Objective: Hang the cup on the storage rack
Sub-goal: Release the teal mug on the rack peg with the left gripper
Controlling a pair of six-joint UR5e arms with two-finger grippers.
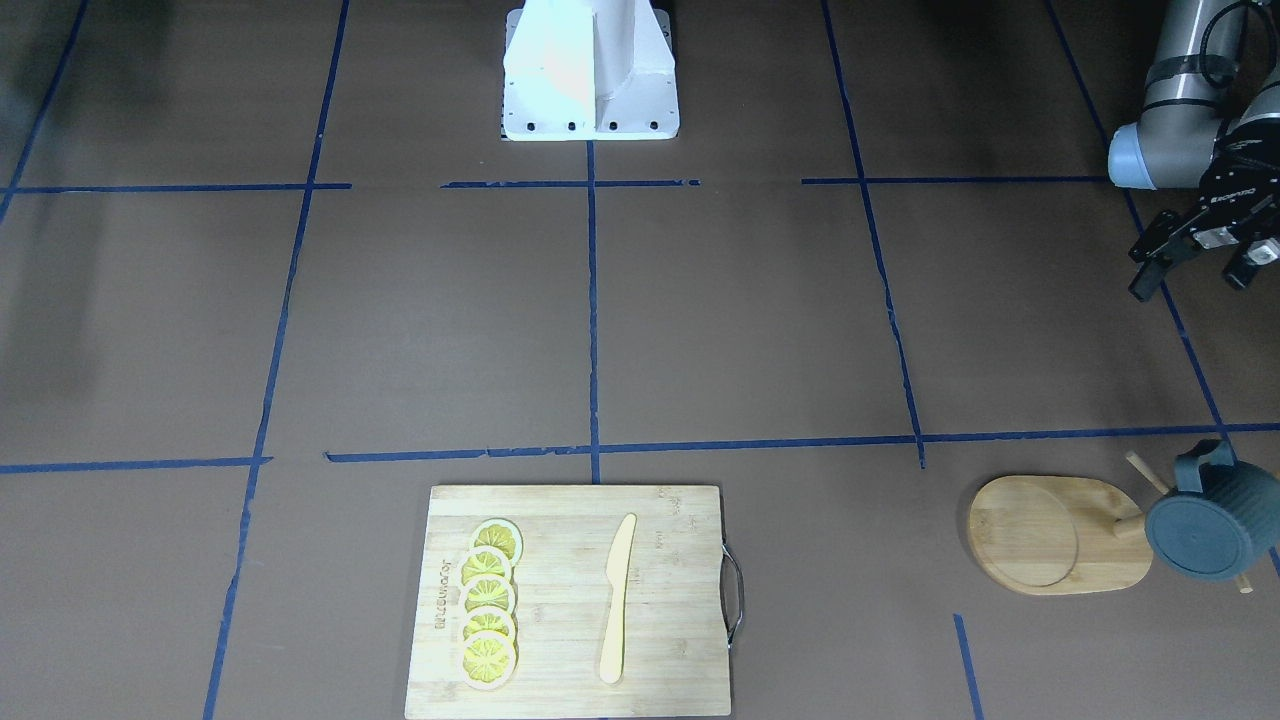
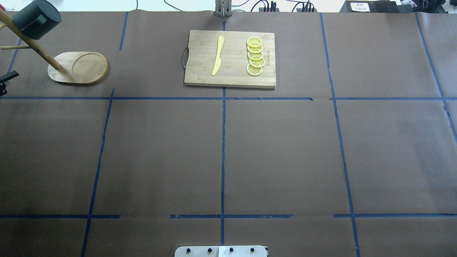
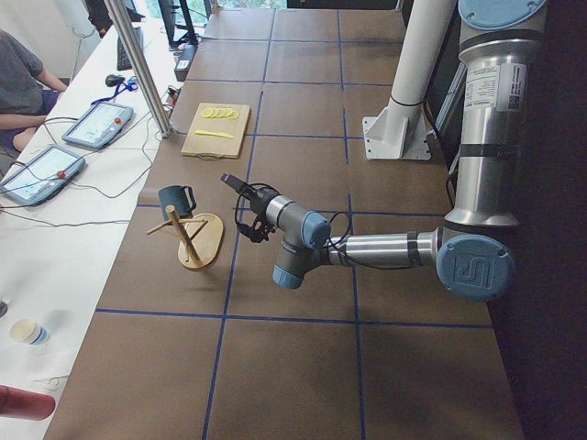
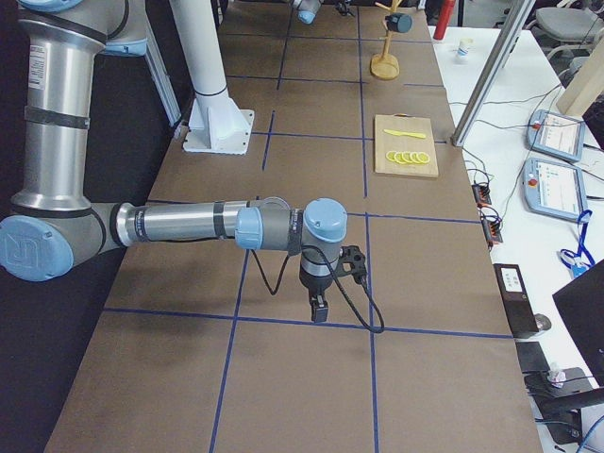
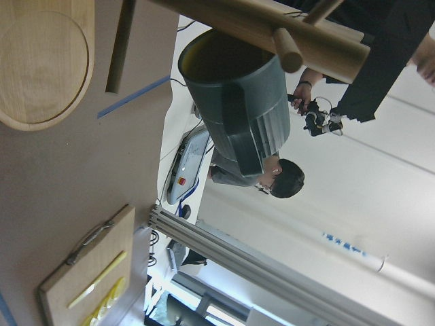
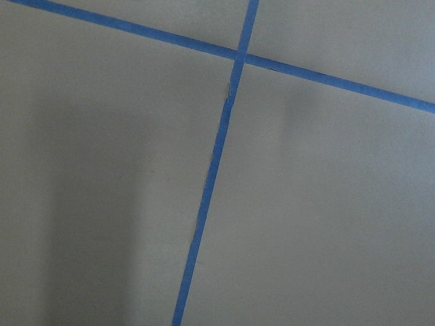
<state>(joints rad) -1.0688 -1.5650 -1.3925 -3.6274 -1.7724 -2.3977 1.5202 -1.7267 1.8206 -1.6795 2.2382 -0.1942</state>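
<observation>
The dark blue-grey cup hangs on a peg of the light wooden storage rack, clear of the table, near the far left corner in the overhead view. Its open mouth is over the peg, and the left wrist view shows the cup under the rack's post. My left gripper is open and holds nothing. It hovers apart from the cup, on the robot's side of the rack. My right gripper shows only in the exterior right view, pointing down over bare table. It is open and holds nothing.
A wooden cutting board with a metal handle carries several lemon slices and a yellow knife at the table's far middle. The robot's white base stands at the near edge. A person sits at a side table with tablets.
</observation>
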